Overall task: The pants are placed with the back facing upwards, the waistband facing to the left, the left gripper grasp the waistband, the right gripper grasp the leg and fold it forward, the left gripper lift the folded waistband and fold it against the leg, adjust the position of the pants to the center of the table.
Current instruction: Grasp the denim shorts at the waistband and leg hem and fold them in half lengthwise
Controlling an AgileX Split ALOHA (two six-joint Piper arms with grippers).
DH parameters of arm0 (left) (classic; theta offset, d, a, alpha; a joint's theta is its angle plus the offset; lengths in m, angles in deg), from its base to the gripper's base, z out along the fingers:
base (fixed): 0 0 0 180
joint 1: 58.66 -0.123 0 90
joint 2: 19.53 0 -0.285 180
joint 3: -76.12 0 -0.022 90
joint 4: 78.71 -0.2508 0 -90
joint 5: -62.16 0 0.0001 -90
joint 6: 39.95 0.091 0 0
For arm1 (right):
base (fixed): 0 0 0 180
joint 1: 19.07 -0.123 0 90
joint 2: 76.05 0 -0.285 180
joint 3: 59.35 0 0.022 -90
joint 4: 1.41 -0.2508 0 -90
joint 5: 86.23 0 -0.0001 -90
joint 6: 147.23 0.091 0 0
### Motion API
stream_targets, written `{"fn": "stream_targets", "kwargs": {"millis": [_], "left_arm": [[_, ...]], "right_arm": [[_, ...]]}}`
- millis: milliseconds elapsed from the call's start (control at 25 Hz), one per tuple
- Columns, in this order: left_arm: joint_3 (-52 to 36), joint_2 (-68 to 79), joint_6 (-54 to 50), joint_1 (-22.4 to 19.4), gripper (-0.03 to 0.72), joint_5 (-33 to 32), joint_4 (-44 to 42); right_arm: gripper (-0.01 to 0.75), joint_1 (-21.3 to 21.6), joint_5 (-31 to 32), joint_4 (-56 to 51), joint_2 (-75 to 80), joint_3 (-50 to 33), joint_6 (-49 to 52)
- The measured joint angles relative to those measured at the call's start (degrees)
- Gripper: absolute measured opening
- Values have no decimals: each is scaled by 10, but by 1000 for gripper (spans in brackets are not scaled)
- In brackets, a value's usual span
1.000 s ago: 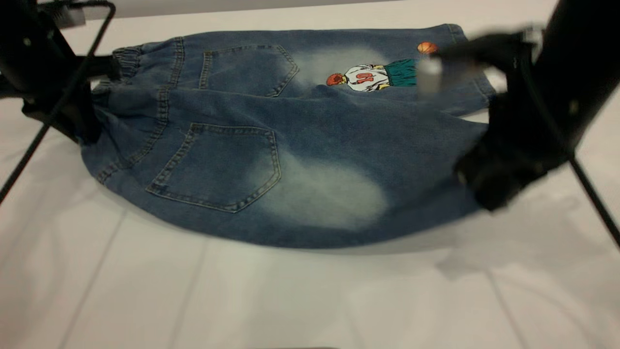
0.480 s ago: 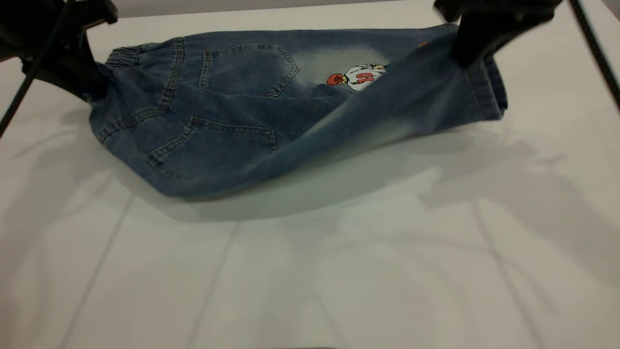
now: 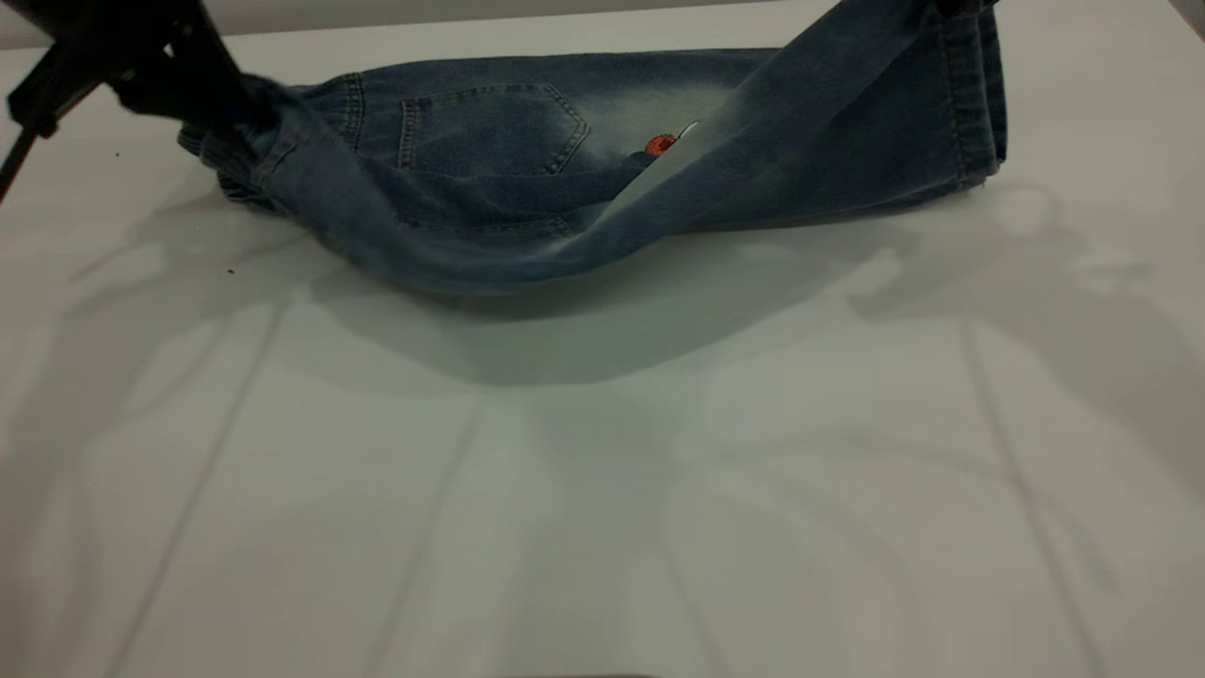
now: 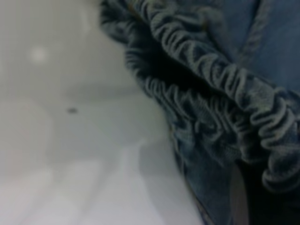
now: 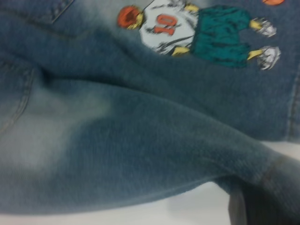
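At the far edge of the table [image 3: 602,490] you've got the pants [image 3: 490,122], stretched left to right along the back; the whole near half of the top is open room.

Left: left gripper [image 3: 202,99] sits raised at the far-left corner, angled down into the waistband [image 4: 206,75]. Its fingers are buried in the denim, so you can't tell how far open it is, but the band hangs lifted from it. Left wrist view shows the puckered band bunched up just above the table.

Middle: one back pocket [image 3: 490,127] lies flat and visible. The leg [image 3: 753,132] rises in a diagonal sheet across it, sagging low near the left end.

Right: the hem is pulled up to the top of the exterior view. The right gripper is out of that view; only a dark sliver shows in the right wrist view's corner, grip unreadable. That view shows the cartoon print [image 5: 197,30] on the other leg, lying flat under the lifted one.
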Motion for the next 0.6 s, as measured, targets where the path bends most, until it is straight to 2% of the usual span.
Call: {"fn": "stream_targets", "kwargs": {"millis": [200,600], "left_arm": [[0,0,2,0,77,54,119],[0,0,17,0,77,144,278]], "right_arm": [[25,1,-22,-14,22,5,-1],[25,2,-30,-22,74,81,-4]]}}
